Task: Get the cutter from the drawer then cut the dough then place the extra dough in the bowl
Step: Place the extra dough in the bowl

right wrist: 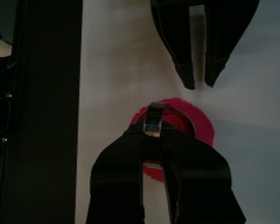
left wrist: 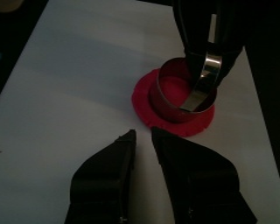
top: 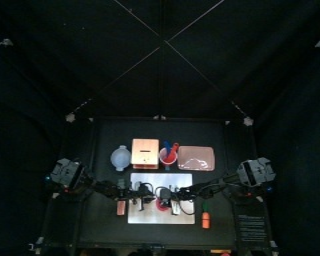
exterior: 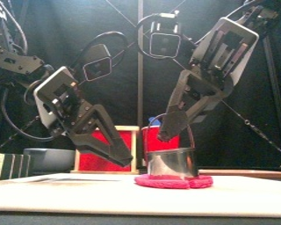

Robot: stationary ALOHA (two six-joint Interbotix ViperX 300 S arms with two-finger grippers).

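The round metal cutter [exterior: 172, 163] stands upright on the flat pink dough disc [exterior: 174, 183], and dough shows all round its base. My right gripper [right wrist: 156, 110] comes down on it from above, jaws at the cutter's arched metal handle. The dough lies on the white cutting board [left wrist: 73, 79], near the front of the table.

My left gripper [left wrist: 143, 133] hangs low over the bare board just beside the dough, not touching it. Its jaws are only a narrow gap apart and nothing is between them. Its tips point toward the cutter and my right gripper.

Behind the board stands the pale wooden box with the red drawer front [exterior: 90, 159]. From above, the blue-grey bowl [top: 120, 156] sits to the box's left. The red cup [top: 172, 152] and the pink tray [top: 199, 158] sit to its right.
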